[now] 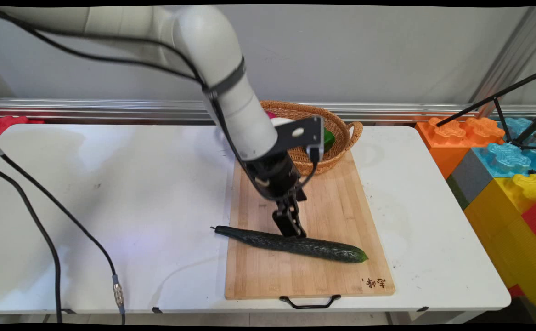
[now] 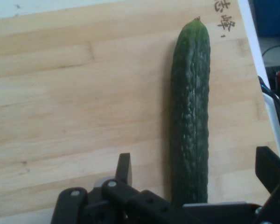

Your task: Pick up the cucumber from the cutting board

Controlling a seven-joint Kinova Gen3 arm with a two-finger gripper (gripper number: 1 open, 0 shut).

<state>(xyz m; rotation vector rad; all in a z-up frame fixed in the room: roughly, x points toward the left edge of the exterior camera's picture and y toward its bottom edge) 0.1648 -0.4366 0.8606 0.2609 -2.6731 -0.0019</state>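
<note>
Gripper: Your black gripper (image 1: 294,232) was low over the cucumber (image 1: 290,243), close to its middle. In the hand view the two fingers (image 2: 123,169) were spread wide, one on each side of the cucumber, and they were not pinching it.

Cucumber: It was long, dark green and bumpy. It lay flat across the near part of the wooden cutting board (image 1: 341,202). Its thin stem end stuck out past the board's left edge over the white table (image 1: 111,193).

Around it: A woven basket (image 1: 341,133) sat at the far end of the board, behind your arm. Something green was in it, but I could not tell what. Big colored blocks (image 1: 502,161) stood well apart on the right.

Doing it well: I think you were lined up for a grab. The cucumber was round and could roll, so you needed it in the middle between the fingers, with the fingers low beside it before any squeeze.

Writing: Two dark marks were burned into the board's near right corner (image 1: 374,282). They looked like Chinese letters. I could not read them for sure.
</note>
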